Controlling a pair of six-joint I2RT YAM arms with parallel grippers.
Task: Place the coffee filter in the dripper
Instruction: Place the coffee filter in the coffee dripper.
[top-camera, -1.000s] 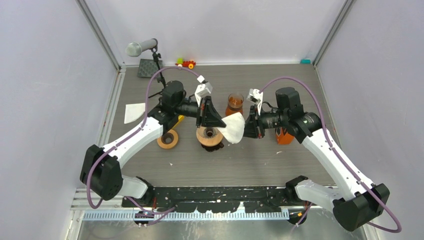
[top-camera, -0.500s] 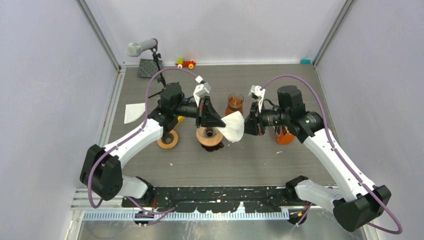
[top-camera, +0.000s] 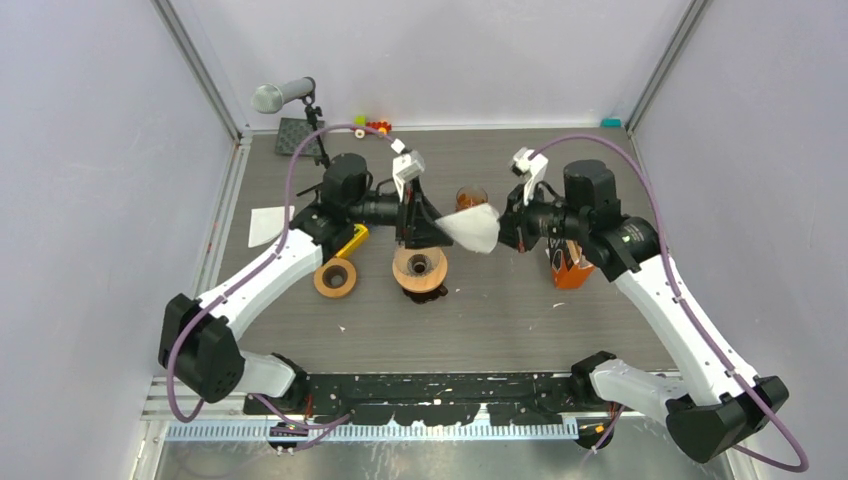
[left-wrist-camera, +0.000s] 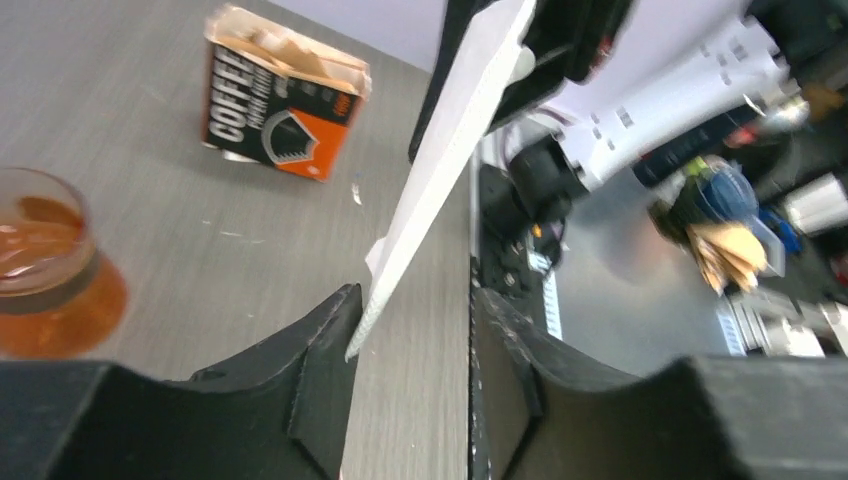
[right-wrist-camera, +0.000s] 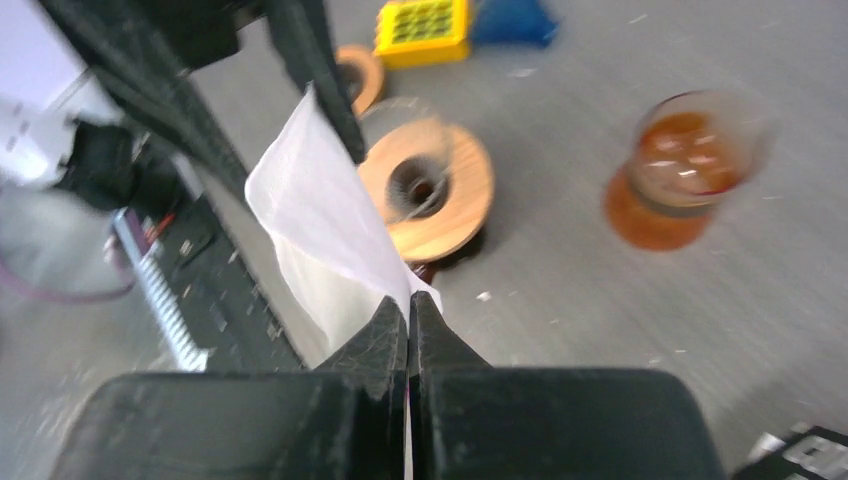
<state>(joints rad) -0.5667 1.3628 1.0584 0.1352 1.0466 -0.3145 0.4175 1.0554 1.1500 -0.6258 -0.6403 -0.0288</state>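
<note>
The white paper coffee filter (top-camera: 476, 229) hangs in the air between the two arms, just right of and above the dripper (top-camera: 420, 270), a glass cone with a wooden collar. My right gripper (top-camera: 506, 223) is shut on the filter's right edge; in the right wrist view the fingertips (right-wrist-camera: 408, 312) pinch the filter (right-wrist-camera: 320, 220), with the dripper (right-wrist-camera: 430, 185) below. My left gripper (top-camera: 428, 226) is open. In the left wrist view the filter (left-wrist-camera: 450, 150) runs edge-on between the spread jaws (left-wrist-camera: 410, 330), its tip brushing the left finger (left-wrist-camera: 325, 340).
A glass of orange liquid (top-camera: 470, 198) stands behind the filter. An orange-and-black filter box (top-camera: 568, 268) sits under the right arm. A wooden ring (top-camera: 335, 277) and a yellow piece (top-camera: 352, 241) lie left of the dripper. A loose white sheet (top-camera: 268, 225) and a microphone (top-camera: 282, 95) are far left.
My left gripper has opened and let go of the filter. Both grippers have risen and moved back from the dripper; the right one now holds the filter alone.
</note>
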